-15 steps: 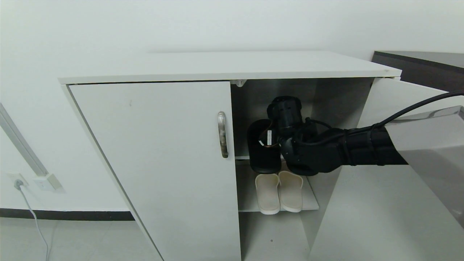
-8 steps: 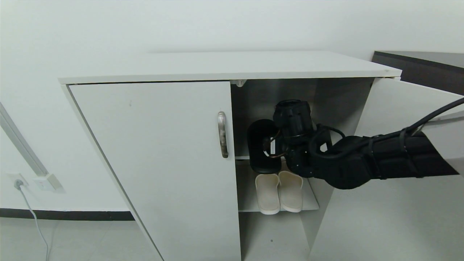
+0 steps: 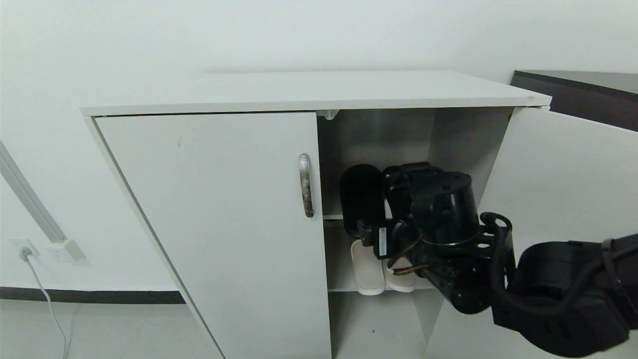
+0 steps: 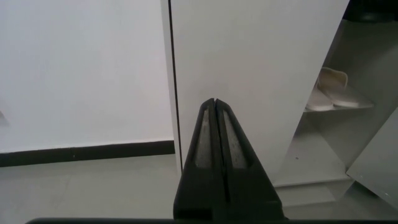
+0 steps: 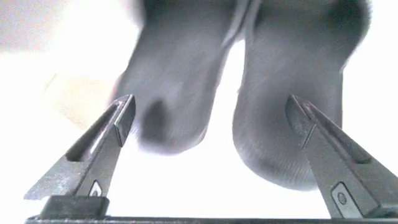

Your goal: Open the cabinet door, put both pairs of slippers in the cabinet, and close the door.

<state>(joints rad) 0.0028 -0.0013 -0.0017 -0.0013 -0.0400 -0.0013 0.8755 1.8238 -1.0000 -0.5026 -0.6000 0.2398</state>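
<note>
Head view: you see the black slippers [image 3: 361,199] on the upper shelf [image 3: 332,217], the white slippers [image 3: 367,271] below, and the door [image 3: 558,184] wide open. Left wrist: your left pincer [image 4: 214,109] is clenched, empty. Right wrist: your right pincer [image 5: 210,102] gapes, released, before the black slippers (soft, light). The door looks stiff, so push it near its free edge.

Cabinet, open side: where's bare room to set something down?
Bare: the bottom compartment under the white slippers, and the cabinet top. Crowded: the upper shelf, where the black slippers sit with the open right hand close in front.
</note>
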